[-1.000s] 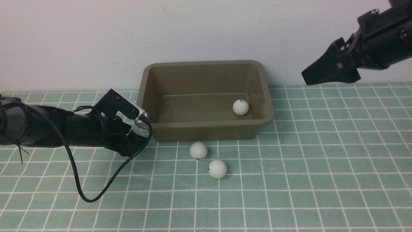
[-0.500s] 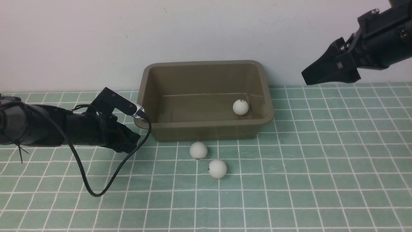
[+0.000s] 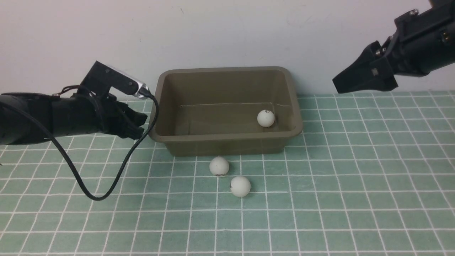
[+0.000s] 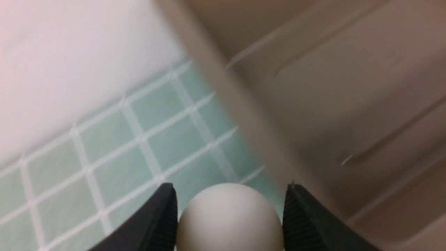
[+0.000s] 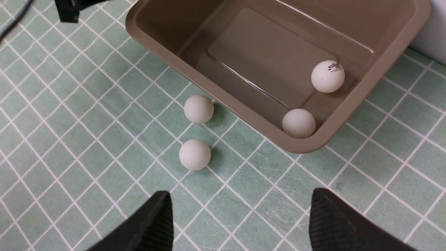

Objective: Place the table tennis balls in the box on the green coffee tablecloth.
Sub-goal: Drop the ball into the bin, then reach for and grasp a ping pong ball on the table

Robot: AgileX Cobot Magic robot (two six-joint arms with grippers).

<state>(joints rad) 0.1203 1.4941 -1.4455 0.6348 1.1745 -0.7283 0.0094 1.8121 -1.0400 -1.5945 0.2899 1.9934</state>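
The olive-brown box (image 3: 227,144) stands on the green coffee tablecloth (image 3: 355,177) against the wall. My left gripper (image 3: 137,124) hovers just outside the box's left rim, shut on a white table tennis ball (image 4: 228,219); the fingers hide that ball in the front view. Two balls lie inside the box (image 5: 264,45): one with printed marks (image 5: 327,76) and one in the near corner (image 5: 298,122). Two more balls (image 3: 219,166) (image 3: 240,186) rest on the cloth in front of the box. My right gripper (image 3: 355,83) hangs high at the right, open and empty.
A white wall (image 3: 227,32) rises directly behind the box. A black cable (image 3: 106,188) loops down from my left wrist above the cloth, left of the two loose balls.
My left gripper has risen with its ball from the cloth by the box's front left corner to rim height, moving slightly left. The right arm and the loose balls have not moved.
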